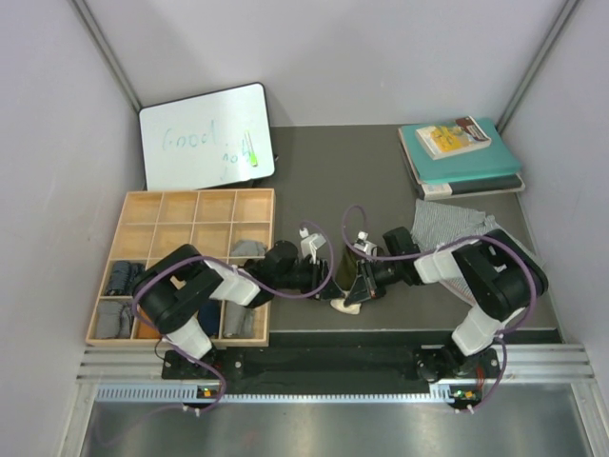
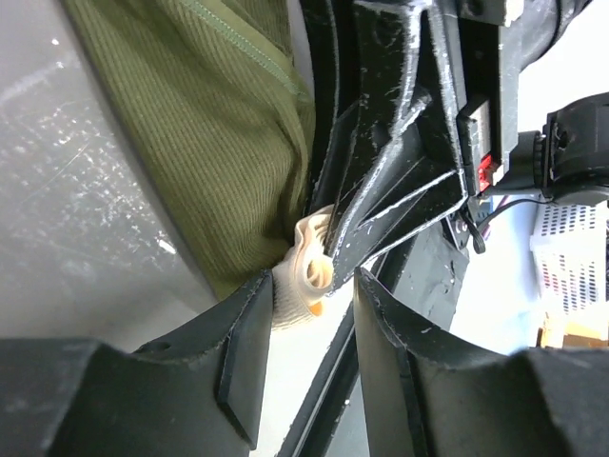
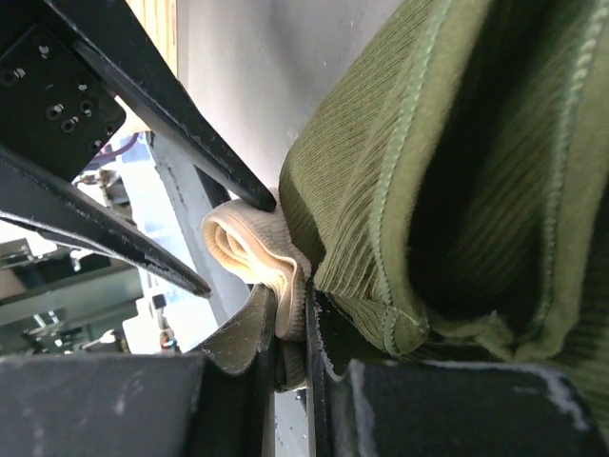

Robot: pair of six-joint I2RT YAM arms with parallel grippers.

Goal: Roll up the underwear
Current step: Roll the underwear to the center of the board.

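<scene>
Closest to the lens in the right wrist view, the right gripper (image 3: 290, 309) is pinched almost closed on the curled cream elastic waistband (image 3: 243, 243) of the olive green ribbed underwear (image 3: 457, 190), whose body bunches in folds just beside the fingers; the left gripper (image 2: 312, 286) stands roughly half open astride that same band, touching it on one side, though whether it presses I cannot tell; the garment sits between the two arms at the near middle of the dark table mat (image 1: 381, 171). This looks like mid-roll: the band end is curled, the body loose; next calls for a firm second hold and turning the band into the cloth without slipping. Only the top view shows the finely grey-and-white patterned garment (image 1: 455, 225) lying spread to the right and the compartmented wooden tray (image 1: 178, 208) at left; only the wrist views show the pinch.
</scene>
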